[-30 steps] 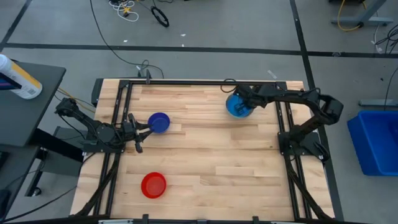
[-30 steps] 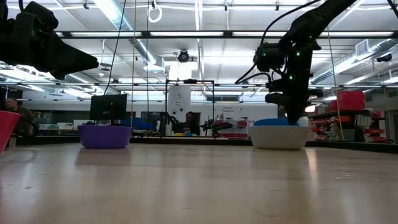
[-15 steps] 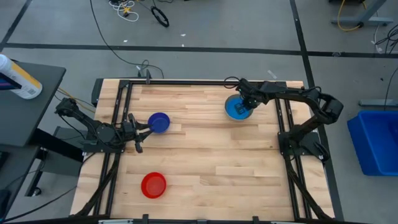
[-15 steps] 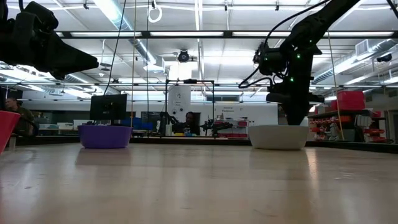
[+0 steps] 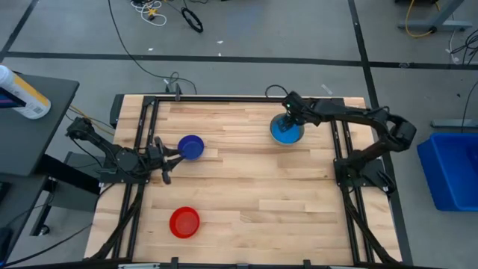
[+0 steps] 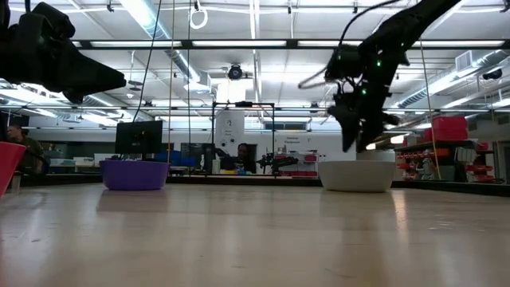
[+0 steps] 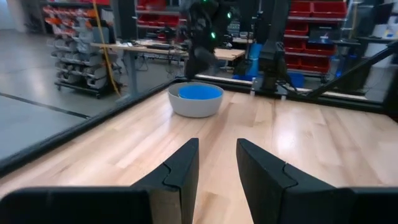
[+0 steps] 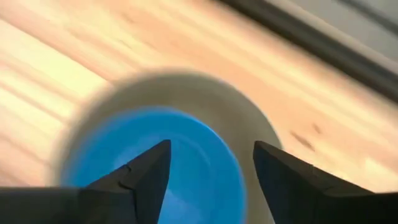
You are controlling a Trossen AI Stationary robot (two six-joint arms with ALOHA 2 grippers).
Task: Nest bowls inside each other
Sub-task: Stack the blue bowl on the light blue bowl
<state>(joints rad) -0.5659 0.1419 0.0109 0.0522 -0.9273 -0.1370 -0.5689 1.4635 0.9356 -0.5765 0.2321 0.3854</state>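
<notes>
Two loose bowls are left to be nested; going from the left, the left gripper (image 5: 169, 158) is seen well above the table's left side, its fingers partly apart and holding nothing; the dark blue bowl (image 5: 191, 146) is found just beyond its tips, towards the middle; the red bowl (image 5: 184, 222) lies well apart, near the front edge on the same side. At the far right, the light blue bowl (image 5: 286, 130) is seated inside the grey bowl (image 7: 194, 101); the right gripper (image 5: 291, 110) is held just above that pair, spread wide and empty. The dark blue bowl is judged nearer the left arm; a round bowl offers no long axis.
</notes>
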